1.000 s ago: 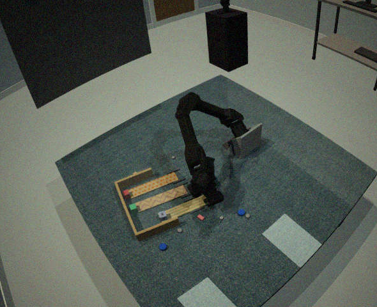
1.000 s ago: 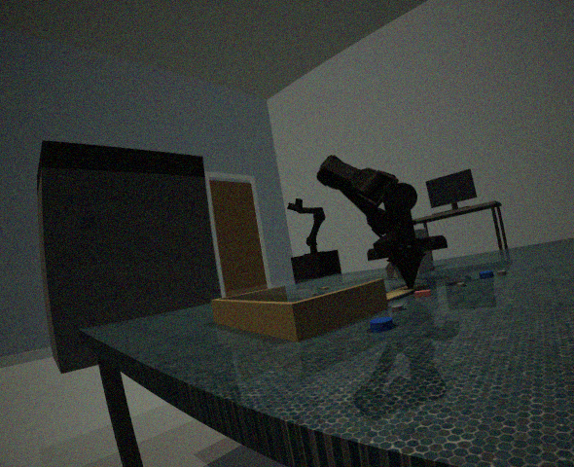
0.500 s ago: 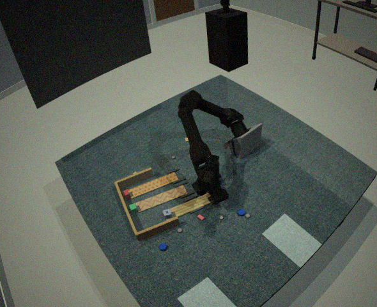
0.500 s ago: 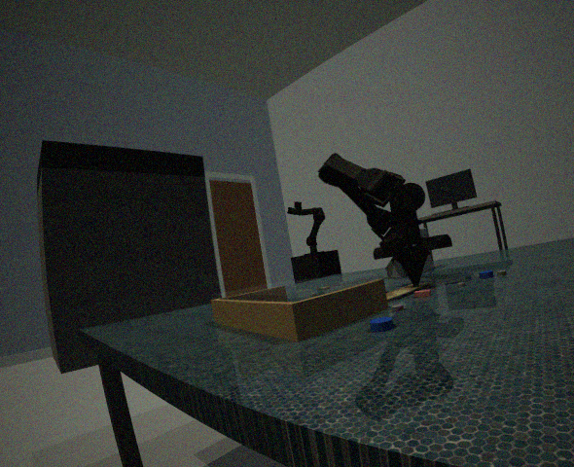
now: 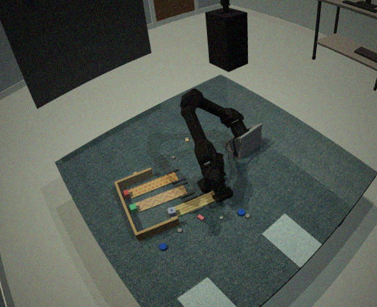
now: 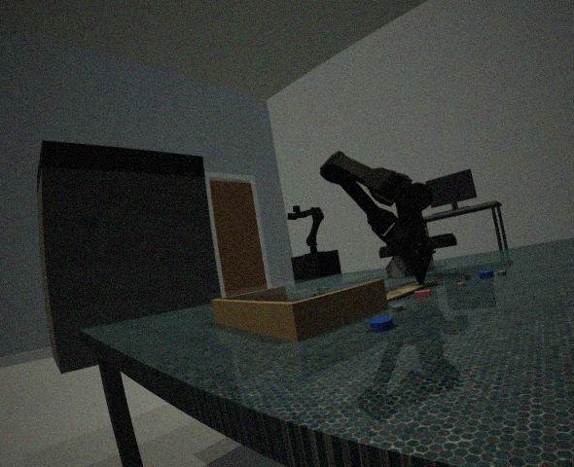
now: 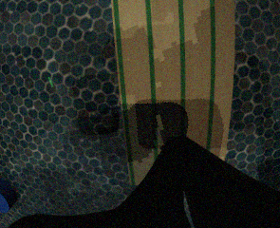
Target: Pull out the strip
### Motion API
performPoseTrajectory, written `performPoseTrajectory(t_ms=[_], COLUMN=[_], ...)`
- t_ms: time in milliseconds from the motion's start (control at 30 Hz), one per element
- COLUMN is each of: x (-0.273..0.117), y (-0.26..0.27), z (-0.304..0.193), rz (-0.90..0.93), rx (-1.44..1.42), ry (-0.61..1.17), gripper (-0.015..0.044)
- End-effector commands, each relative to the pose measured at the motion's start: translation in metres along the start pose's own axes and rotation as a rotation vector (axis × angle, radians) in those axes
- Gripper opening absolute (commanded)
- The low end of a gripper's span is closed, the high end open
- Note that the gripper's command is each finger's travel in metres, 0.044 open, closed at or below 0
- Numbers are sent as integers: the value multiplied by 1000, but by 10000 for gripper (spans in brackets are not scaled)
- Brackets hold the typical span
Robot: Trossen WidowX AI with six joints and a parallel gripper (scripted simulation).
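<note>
Labelled cube (image 5: 172, 210) sat on the far end of the green-lined strip (image 5: 195, 203); jaws were fully closed, gripping nothing, tips pressed on the strip's near end.

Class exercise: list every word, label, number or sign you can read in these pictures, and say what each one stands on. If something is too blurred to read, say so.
No text can be read in any view.
Mark on top of the grey labelled cube, on the striped strip: a small dark sign, perhaps a cross, too blurred to read.
Red cube and green cube: no marking visible.
Monitor on the far desk: dark, nothing legible.
</note>
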State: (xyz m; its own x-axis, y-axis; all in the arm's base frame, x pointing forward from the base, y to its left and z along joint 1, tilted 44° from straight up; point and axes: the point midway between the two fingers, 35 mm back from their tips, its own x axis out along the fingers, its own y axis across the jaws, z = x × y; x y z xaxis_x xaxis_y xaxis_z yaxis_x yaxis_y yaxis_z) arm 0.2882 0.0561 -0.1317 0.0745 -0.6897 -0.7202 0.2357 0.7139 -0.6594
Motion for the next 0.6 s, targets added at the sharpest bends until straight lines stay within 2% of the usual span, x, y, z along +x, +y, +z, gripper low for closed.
performPoseTrajectory(t_ms=[0,567], x=[6,5], y=[-4,-5], z=[-15,-40], rz=[-9,-8], rx=[-9,-10], ry=[35,36], gripper=[0,0])
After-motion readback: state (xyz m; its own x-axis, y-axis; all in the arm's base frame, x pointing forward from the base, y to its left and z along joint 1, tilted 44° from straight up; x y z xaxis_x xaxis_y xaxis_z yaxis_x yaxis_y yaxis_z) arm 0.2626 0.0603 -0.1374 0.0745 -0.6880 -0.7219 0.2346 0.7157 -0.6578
